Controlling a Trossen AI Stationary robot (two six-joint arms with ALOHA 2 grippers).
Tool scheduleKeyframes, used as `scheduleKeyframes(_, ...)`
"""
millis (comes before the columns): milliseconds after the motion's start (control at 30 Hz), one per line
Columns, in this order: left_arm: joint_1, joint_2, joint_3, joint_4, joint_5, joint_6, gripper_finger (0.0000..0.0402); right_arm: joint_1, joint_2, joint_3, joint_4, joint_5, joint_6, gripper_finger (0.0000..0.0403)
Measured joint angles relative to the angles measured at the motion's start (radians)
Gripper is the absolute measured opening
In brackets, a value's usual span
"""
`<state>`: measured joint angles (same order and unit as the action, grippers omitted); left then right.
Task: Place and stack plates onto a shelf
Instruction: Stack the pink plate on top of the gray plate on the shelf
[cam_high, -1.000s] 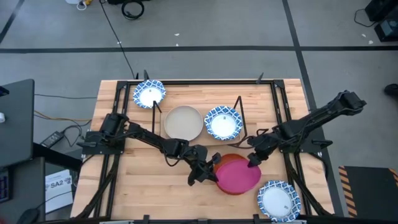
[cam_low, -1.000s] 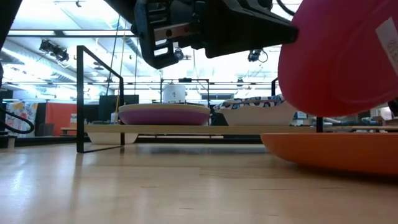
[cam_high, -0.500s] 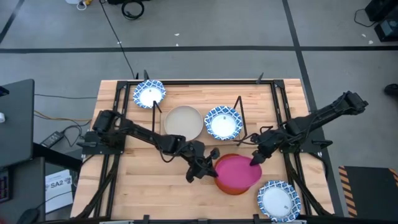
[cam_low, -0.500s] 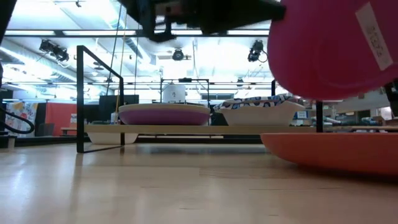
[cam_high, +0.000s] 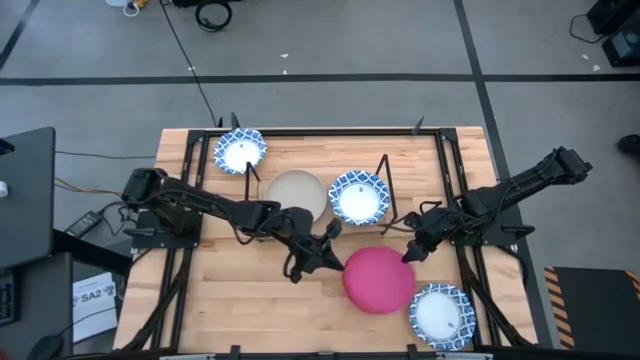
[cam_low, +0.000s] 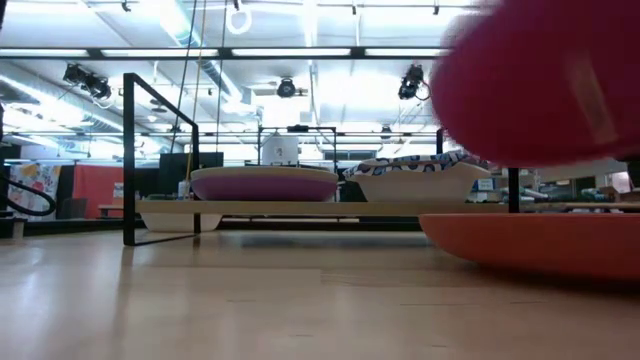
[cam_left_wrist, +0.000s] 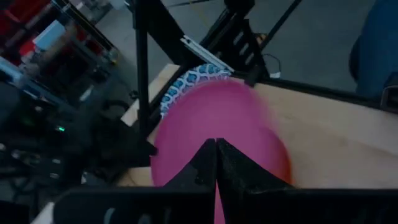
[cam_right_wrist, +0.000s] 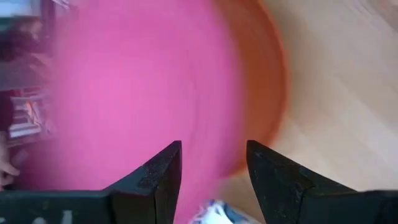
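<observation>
- A robotics lab or test hall, not a home.
- 2 dark robot arms (cam_high: 210, 210) are mounted at the left and right edges of a black-framed wooden table (cam_high: 200, 290).
- The floor (cam_high: 350, 40) around it is bare grey, marked with dark tape lines, with loose cables (cam_high: 210, 12) lying on it.
- The low view shows a high open ceiling with strip lights (cam_low: 300, 52), hanging spotlights (cam_low: 287, 88) and an orange wall (cam_low: 95, 185).

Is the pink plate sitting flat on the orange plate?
No. In the low view the pink plate hangs in the air, with a clear gap above the orange plate lying on the table.
</observation>
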<state>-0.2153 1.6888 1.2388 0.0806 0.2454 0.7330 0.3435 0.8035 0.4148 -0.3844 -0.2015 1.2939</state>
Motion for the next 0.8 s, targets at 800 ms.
scheduleKeyframes(800, 0.011, -0.014, -0.001, -0.192, -0.009, -0.104, 0.0006, 0.019, 0.006, 0.004, 0.206, 0.169, -0.073, 0.0185)
